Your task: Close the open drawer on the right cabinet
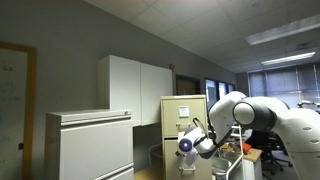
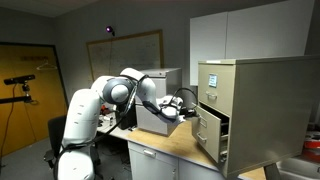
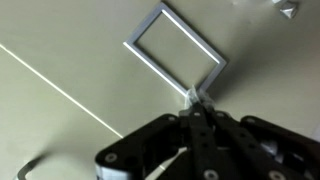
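In an exterior view, the right cabinet (image 1: 184,118) stands beside the tall white cupboards (image 1: 135,85), and the end effector (image 1: 186,145) sits low against its front. Which drawer stands out cannot be told from this angle.

In an exterior view from the side, the drawer (image 2: 212,130) is plainly open. It is the second from the top and juts well out of the right cabinet (image 2: 255,95) toward the arm. The end effector (image 2: 190,106) is at or just beside the drawer's front, near its upper edge, though contact is too small to confirm. A good push runs straight along the drawer's slide, square to the front. A slanted push could skid off the smooth metal or bind the runners.

In the wrist view, the end effector (image 3: 198,100) has its fingers drawn together into a closed tip holding nothing, right by the corner of a metal label frame (image 3: 175,45) on the beige drawer front. A handle (image 3: 35,165) shows at the lower edge. I judge it better to press on flat sheet near the middle of the front than on the frame's thin rim, and to drive slowly until the front is flush
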`<state>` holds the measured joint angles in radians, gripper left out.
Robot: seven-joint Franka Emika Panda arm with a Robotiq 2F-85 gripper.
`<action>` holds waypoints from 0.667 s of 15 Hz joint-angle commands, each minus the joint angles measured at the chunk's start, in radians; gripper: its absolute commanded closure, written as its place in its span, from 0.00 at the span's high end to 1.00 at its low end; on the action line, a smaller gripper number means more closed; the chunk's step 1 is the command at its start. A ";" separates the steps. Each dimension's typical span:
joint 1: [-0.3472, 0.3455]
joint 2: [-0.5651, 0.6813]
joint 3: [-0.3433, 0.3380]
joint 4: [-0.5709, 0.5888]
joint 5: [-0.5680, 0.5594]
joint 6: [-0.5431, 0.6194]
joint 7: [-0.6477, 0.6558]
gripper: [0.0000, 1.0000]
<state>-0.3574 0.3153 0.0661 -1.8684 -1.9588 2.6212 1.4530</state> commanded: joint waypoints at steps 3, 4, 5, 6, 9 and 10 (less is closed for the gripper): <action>-0.038 0.156 -0.014 0.292 -0.069 0.015 0.002 0.00; -0.037 0.167 -0.016 0.321 -0.082 0.004 -0.003 0.00; -0.036 0.179 -0.017 0.349 -0.090 -0.006 -0.008 0.00; -0.034 0.188 -0.020 0.374 -0.082 -0.022 -0.014 0.00; -0.036 0.201 -0.018 0.423 -0.029 -0.046 -0.013 0.00; -0.036 0.200 -0.017 0.429 -0.006 -0.050 -0.017 0.00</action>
<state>-0.3833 0.4395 0.0628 -1.6341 -1.9813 2.6213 1.4526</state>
